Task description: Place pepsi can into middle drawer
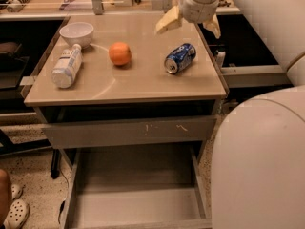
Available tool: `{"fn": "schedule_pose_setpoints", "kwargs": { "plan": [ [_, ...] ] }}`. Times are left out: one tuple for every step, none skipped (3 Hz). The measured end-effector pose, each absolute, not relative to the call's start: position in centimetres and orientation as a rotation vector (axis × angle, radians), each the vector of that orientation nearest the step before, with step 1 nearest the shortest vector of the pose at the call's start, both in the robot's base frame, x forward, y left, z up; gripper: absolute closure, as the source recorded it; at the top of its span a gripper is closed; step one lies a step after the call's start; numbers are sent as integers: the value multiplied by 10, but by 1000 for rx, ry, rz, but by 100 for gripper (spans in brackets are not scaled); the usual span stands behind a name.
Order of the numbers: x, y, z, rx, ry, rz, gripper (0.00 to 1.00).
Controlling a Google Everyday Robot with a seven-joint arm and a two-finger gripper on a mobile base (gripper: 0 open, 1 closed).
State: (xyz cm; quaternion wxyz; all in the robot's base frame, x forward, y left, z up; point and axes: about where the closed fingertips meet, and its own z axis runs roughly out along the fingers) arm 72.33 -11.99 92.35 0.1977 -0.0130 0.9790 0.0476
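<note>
The pepsi can (180, 58), blue with silver ends, lies on its side on the right part of the beige cabinet top (143, 82). My gripper (189, 26) hangs above and behind the can, clear of it, open and empty, with one pale fingertip (164, 24) to the left and the other at the right. The middle drawer (136, 197) is pulled out below, wide and grey, and nothing shows on its flat floor. Above it, the drawer with the scratched grey front (128, 130) is shut.
An orange (119, 53), a white-labelled plastic bottle (66, 66) lying on its side and a white bowl (76, 32) share the top to the left. My white arm (259, 151) fills the right foreground. Sandals (14, 211) lie on the floor at the lower left.
</note>
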Motion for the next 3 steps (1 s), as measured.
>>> {"fn": "schedule_pose_setpoints", "kwargs": {
  "plan": [
    [728,-115,938,-36,2709,167,0],
    [737,-118,907,13,2770,141,0],
    [752,-120,874,64,2816,84,0]
  ]
}}
